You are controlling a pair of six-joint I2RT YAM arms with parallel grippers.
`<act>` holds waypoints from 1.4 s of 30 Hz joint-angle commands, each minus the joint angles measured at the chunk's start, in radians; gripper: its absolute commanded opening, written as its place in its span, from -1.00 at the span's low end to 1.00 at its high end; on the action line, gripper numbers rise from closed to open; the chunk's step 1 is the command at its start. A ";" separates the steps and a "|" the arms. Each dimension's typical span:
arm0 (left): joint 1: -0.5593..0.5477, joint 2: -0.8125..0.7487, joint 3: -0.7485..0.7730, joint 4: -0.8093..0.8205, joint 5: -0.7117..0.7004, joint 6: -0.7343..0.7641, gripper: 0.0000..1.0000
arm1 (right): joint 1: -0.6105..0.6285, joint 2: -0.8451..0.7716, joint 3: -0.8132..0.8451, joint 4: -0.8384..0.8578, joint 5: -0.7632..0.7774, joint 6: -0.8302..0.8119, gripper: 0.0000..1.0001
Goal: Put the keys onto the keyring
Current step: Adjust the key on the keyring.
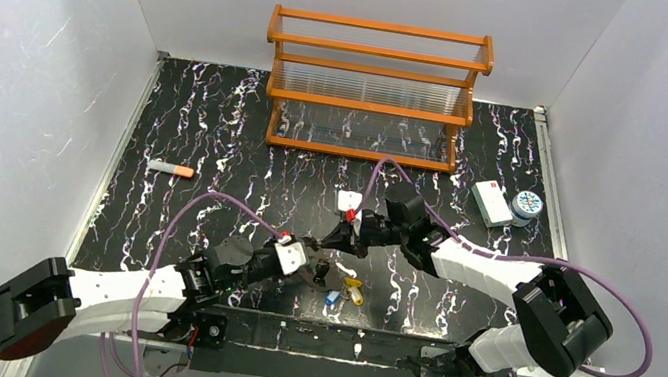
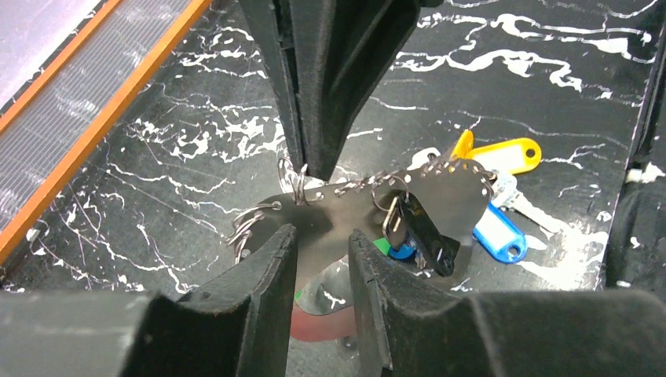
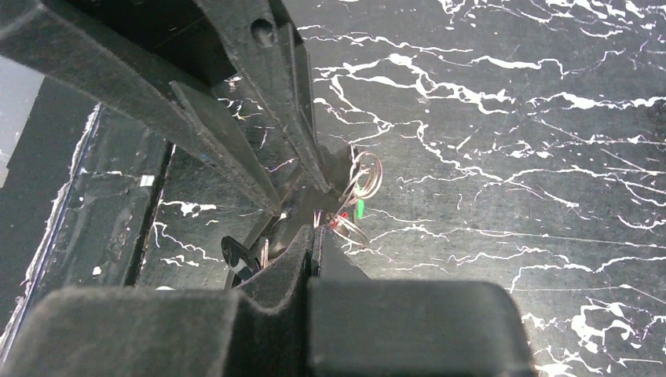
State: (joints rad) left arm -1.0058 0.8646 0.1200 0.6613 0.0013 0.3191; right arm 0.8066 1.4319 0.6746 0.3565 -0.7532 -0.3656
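1. The left gripper [image 2: 322, 233] has its jaws part-way apart and still closing near the keyring [image 2: 444, 195], not yet clamped on it.
2. In the left wrist view the keyring shows as a flat, dull-silver metal piece with a row of small holes along one curved edge. It is held above the table [image 1: 218, 130], well in front of the middle of the wooden rack [image 1: 374, 84].
3. The right gripper [image 2: 312, 162] points in from the right with its jaws pressed together. Its tips touch the holed edge right at a small wire ring [image 2: 294, 186]. Whether they pinch that ring cannot be told.
4. More wire rings [image 2: 251, 224] hang at the keyring's end, just beside the left gripper's fingers.
5. A black-headed key [image 2: 420, 236] hangs on a ring from the holed edge.
6. The keys [image 1: 353, 286] that are off the keyring lie on the table, farther from the rack than both grippers.
   - The yellow tag [image 2: 503, 157] lies nearer the rack.
   - The blue tag [image 2: 499, 233] lies just beyond it.
   - A silver blade [image 2: 526, 206] lies between the two tags.
   - A sliver of green [image 2: 382, 246] shows behind the black-headed key.
7. An orange-tipped stick [image 1: 171, 168] lies off the rack's left end, on its front side.
8. A white box [image 1: 488, 201] and a round tin [image 1: 527, 205] sit side by side near the rack's right front corner.
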 commanded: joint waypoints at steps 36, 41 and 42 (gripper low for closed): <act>-0.005 -0.063 -0.039 0.146 0.100 -0.055 -0.68 | -0.001 -0.104 -0.039 -0.021 -0.184 -0.134 -0.97; -0.005 -0.016 -0.021 0.146 0.154 -0.058 -0.80 | -0.001 -0.102 -0.037 -0.021 -0.202 -0.142 -0.97; -0.005 -0.007 -0.017 0.146 0.159 -0.056 -0.81 | -0.001 -0.102 -0.037 -0.021 -0.202 -0.143 -0.97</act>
State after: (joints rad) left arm -1.0058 0.8303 0.0906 0.8005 0.1150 0.2684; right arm 0.8005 1.3560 0.6415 0.3374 -0.9081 -0.4847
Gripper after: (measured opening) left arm 0.107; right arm 0.031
